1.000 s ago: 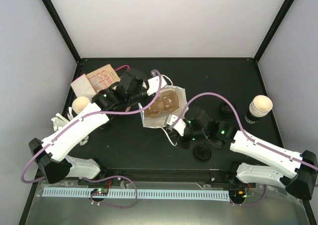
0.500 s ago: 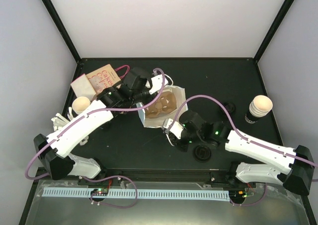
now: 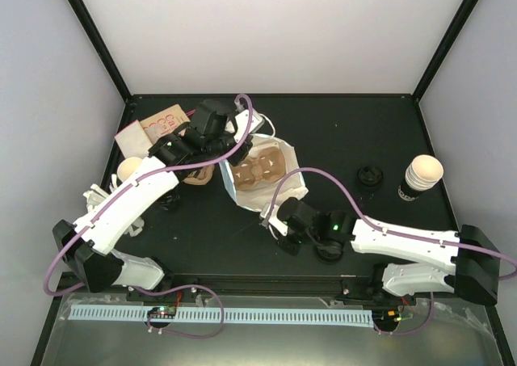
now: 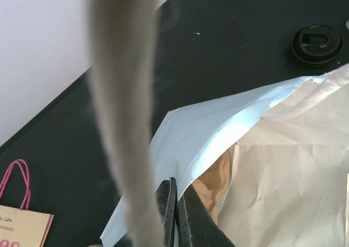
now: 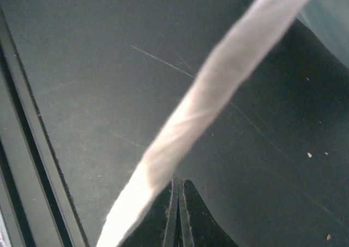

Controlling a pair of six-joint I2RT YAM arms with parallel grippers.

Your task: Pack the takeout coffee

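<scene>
1. Left pincer (image 4: pixel 174 184) is clenched on the far handle (image 4: pixel 122 110) of the white bag (image 4: pixel 207 127). In its own wrist view this handle is a blurred grey band that runs down to the fingers.
2. Right pincer (image 5: pixel 178 182) is also clenched, grasping the near handle (image 5: pixel 218 94). Its wrist view shows this white cord and the dark worktop (image 5: pixel 82 67) under it.
3. Only the top view shows the whole bag. It lies open on the worktop between the two pincers, and the brown cup carrier (image 3: pixel 260 168) is inside it.
4. The left wrist view gives just a small brown piece of the carrier, right in front of the fingertips, behind the bag's rim.
5. The stacked cups (image 3: pixel 422 174) stand well apart from the right pincer, on its right side. They appear in the top view only.
6. A single cup (image 3: pixel 129 170) stands beside the left arm.
7. One lid (image 3: pixel 370 176) lies near the stacked cups; the left wrist view also catches it, beyond the bag.
8. A brown paper bag (image 3: pixel 161 124) with pink handles lies to the left of the left pincer.
</scene>
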